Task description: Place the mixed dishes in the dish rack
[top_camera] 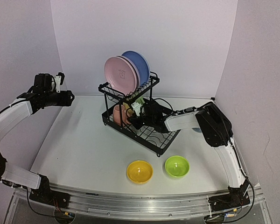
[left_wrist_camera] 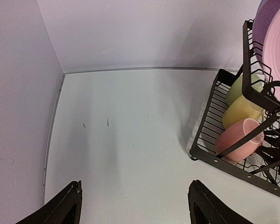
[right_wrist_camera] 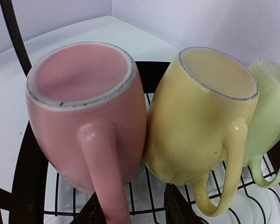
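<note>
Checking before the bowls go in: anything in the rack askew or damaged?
Nothing is broken or spilled. The pink mug, yellow mug and green mug lean tilted, bases raised, in the dish rack; the pink one's base ring has a dark speck.

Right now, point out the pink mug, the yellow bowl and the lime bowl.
pink mug point(right_wrist_camera: 86, 112): right wrist view, side wall above handle.
yellow bowl point(top_camera: 139, 171): top external view, inner bottom.
lime bowl point(top_camera: 177, 166): top external view, inner bottom.

Left gripper point(left_wrist_camera: 135, 210): fingers stood wide apart, nothing between them.
Table point(left_wrist_camera: 130, 121): white.
Dish rack point(left_wrist_camera: 210, 126): stood at right.
Mugs: green mug point(left_wrist_camera: 235, 88), yellow mug point(left_wrist_camera: 240, 112) and pink mug point(left_wrist_camera: 235, 137) sat side by side in the rack's lower tier.
Plates: pink plate point(left_wrist_camera: 277, 51) and lavender plate point(left_wrist_camera: 261, 18) stood above.
</note>
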Controlling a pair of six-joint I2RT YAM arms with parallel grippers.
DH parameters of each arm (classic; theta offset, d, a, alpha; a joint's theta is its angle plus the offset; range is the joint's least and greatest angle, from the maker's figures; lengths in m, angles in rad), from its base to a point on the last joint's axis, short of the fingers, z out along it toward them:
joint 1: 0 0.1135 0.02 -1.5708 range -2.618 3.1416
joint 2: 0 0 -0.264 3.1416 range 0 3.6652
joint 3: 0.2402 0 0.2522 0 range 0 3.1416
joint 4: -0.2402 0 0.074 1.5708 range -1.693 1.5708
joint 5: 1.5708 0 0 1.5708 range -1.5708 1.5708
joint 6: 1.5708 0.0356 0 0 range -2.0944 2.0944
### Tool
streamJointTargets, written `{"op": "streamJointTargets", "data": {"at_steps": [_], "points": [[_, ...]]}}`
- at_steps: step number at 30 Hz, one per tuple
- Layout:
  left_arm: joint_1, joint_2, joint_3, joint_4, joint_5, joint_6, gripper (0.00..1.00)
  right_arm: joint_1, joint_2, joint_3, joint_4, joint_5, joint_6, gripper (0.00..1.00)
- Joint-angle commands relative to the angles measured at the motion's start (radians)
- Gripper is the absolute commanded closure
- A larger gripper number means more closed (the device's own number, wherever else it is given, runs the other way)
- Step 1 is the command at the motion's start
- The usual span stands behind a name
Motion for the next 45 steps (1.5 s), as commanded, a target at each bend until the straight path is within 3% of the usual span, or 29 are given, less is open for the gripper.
{"op": "streamJointTargets", "data": {"at_steps": [1,11,14,23,27,29,33,36,40,45], "points": [[0.005,-0.042,0.027,0.035,0.072,0.020,0.22,0.002,-0.125,-0.041,0.041,0.031,0.004,0.56],[0.004,-0.118,-0.055,0.162,0.202,0.161,0.23,0.002,-0.283,-0.185,0.045,0.092,0.027,0.36],[0.001,-0.147,-0.086,0.177,0.250,0.206,0.25,0.002,-0.343,-0.254,0.037,0.120,0.057,0.15],[-0.052,-0.213,-0.152,0.162,0.301,0.305,0.30,0.002,-0.482,-0.371,-0.040,0.139,0.102,0.11],[-0.162,-0.204,-0.139,0.101,0.335,0.387,0.32,0.001,-0.560,-0.439,-0.091,0.202,0.138,0.11],[-0.263,-0.182,-0.121,0.038,0.314,0.419,0.33,0.001,-0.612,-0.442,-0.204,0.234,0.174,0.10],[-0.447,-0.139,-0.101,-0.064,0.303,0.431,0.34,0.000,-0.679,-0.353,-0.608,0.302,0.308,0.10],[-0.555,-0.095,-0.096,-0.104,0.305,0.446,0.34,0.000,-0.756,-0.362,-0.762,0.278,0.417,0.10],[-0.612,0.024,-0.030,-0.145,0.324,0.434,0.34,0.000,-0.850,-0.388,-0.914,0.173,0.560,0.17],[-0.619,0.091,0.003,-0.118,0.396,0.357,0.33,0.016,-0.843,-0.336,-1.153,0.004,0.736,0.22]]}}
